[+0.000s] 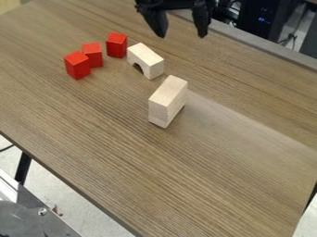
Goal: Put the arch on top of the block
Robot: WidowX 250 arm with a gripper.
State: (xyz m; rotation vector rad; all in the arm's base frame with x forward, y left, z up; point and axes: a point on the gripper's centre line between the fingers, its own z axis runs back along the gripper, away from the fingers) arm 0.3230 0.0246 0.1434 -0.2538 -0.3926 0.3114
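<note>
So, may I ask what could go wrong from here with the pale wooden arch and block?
The block stands on a narrow face, so a bump might topple it. The arch could slip off the block's narrow top if set down off-centre. While grasping, the black tool might nudge the red cube beside the arch.

The gripper [182,35] hangs above the far side of the wooden table [186,180], its two fingers spread apart. Nearer and to the left, the pale arch [147,55] stands on its feet, its opening facing near left. The pale block [168,97] is upright on a narrow side, near the arch, toward the near right. Three red cubes [77,65] sit left of the arch, one just beside it.
</note>
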